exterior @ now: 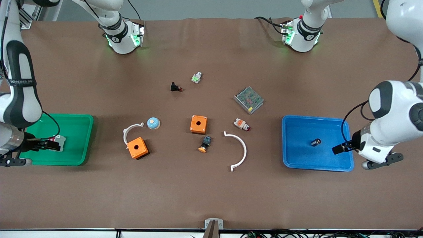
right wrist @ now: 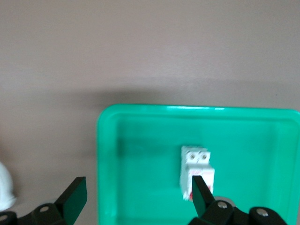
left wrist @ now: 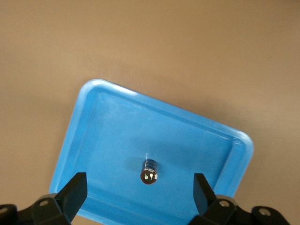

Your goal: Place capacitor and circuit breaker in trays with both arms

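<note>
The capacitor (exterior: 315, 142) lies on its side in the blue tray (exterior: 297, 158) toward the left arm's end of the surface (exterior: 211, 198), its dark end face turned to the left wrist camera; no marking on its sleeve can be read. The left gripper (exterior: 340, 148) hangs over that tray's outer edge with its fingers (left wrist: 72, 193) spread wide and grasping nothing, the capacitor (left wrist: 149, 171) lying apart from both on the tray floor (left wrist: 187, 140).

The circuit breaker (exterior: 58, 142) lies in the green tray (exterior: 79, 138) at the right arm's end. The right gripper (exterior: 43, 144) is over this tray, its fingers (right wrist: 75, 194) released and wide apart; one fingertip covers a corner of the breaker (right wrist: 197, 171), so whether it touches is hard to tell. Two small screw holes show on the breaker's white end, red shows at the other end, and any printing is too blurred to read.

Faint lettering runs along the right arm's (exterior: 19, 82) link, too small to make out. Both arms are cut off by the frame edges.
</note>
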You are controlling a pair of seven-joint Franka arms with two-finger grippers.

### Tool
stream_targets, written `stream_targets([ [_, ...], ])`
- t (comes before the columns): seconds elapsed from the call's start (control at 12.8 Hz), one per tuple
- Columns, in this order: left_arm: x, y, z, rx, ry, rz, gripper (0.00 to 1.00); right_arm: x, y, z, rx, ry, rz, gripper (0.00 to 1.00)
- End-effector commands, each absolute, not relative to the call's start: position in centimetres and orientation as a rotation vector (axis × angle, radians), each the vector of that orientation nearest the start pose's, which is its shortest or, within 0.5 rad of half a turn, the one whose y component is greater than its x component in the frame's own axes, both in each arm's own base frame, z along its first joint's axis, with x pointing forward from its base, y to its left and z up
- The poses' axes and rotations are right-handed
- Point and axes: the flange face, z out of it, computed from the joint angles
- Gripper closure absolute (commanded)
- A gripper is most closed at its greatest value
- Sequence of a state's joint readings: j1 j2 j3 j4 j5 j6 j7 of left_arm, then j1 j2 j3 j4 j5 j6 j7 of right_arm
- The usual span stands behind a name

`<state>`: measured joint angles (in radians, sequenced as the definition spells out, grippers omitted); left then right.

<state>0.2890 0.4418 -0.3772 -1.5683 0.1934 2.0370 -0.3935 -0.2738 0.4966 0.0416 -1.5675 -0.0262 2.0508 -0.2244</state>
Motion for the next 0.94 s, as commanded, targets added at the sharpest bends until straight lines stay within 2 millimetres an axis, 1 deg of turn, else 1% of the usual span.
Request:
stream_targets([
  [0.0,67.2,-3.2,48.3,-3.082,-0.343,-0.186,0.00,64.9,-12.6,41.2,-3.130,0.104,0.074,0.01],
  [0.08,66.5,-3.7,50.6,-3.074,-0.329,-0.192,0.00,64.3,-10.5,43.6,-3.133,0.129,0.094,0.01],
  [0.23,64.5,-4.9,55.3,-3.055,-0.274,-0.192,0.00,62.2,-7.8,48.2,-3.138,0.187,0.137,0.01],
  [0.31,63.3,-5.2,57.3,-3.042,-0.243,-0.204,0.00,61.2,-5.1,50.7,-3.148,0.175,0.138,0.01],
  [0.39,61.9,-5.6,59.3,-3.031,-0.201,-0.195,0.00,60.0,-3.3,52.9,-3.157,0.211,0.137,0.01],
  [0.47,60.8,-5.8,60.6,-3.023,-0.169,-0.184,0.00,58.7,-1.9,54.8,-3.161,0.228,0.158,0.01],
  [0.55,59.6,-6.1,62.2,-3.016,-0.131,-0.179,0.00,57.4,-0.9,56.5,-3.166,0.206,0.167,0.01],
  [0.62,58.4,-6.6,63.7,-3.016,-0.091,-0.176,0.00,56.0,-0.2,58.8,-3.171,0.194,0.143,0.01],
  [0.7,56.8,-8.0,65.5,-3.026,-0.055,-0.200,0.00,54.9,-0.3,60.4,-3.171,0.190,0.126,0.01],
  [0.78,56.3,-7.4,65.8,-3.030,-0.080,-0.176,0.00,53.9,-0.5,61.8,-3.165,0.181,0.110,0.00],
  [0.86,55.3,-7.5,66.4,-3.054,-0.088,-0.144,0.00,53.1,-0.7,62.9,-3.161,0.184,0.098,0.00],
])
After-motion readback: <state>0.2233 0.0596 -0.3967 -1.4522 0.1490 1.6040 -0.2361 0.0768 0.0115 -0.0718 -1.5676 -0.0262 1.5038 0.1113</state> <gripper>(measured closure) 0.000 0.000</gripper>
